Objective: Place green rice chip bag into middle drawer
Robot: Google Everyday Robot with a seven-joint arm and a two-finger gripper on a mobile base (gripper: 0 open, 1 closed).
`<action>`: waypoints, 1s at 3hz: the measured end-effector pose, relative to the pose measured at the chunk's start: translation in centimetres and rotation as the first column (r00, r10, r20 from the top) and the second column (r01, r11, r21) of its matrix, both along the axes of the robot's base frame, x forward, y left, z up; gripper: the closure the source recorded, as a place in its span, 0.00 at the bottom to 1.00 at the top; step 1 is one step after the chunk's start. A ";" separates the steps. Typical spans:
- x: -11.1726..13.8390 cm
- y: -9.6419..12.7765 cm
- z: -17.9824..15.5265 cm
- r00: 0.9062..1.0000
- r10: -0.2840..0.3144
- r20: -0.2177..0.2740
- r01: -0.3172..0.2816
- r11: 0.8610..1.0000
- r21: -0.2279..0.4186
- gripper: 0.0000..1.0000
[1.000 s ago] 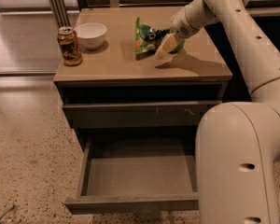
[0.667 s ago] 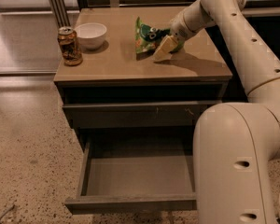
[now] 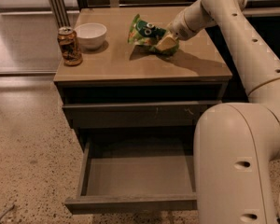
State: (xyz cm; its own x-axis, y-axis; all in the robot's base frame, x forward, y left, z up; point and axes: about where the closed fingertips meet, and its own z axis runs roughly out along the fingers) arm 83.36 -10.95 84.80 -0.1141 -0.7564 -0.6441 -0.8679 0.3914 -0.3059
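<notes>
One gripper (image 3: pixel 166 42) touches the green rice chip bag (image 3: pixel 143 31).

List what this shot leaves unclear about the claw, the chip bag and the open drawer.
Camera view only:
- Claw, against the right side of the green rice chip bag on the cabinet top: whether it grips is unclear, since the two overlap.
- Middle drawer: its right end is hidden behind the robot's arm.
- Drink can: label too small to read.
</notes>
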 end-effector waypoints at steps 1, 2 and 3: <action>0.0 0.0 0.0 1.000 0.000 0.000 0.000 1.000 0.000 0.88; -0.1 0.1 0.0 1.000 0.003 -0.002 -0.003 1.000 0.000 1.00; -1.7 0.7 1.3 0.999 0.045 -0.012 -0.045 0.999 0.000 1.00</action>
State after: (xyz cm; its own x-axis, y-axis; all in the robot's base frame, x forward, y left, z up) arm 81.68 -10.23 86.07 -0.0877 -0.7609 -0.6429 -0.8881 0.3520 -0.2955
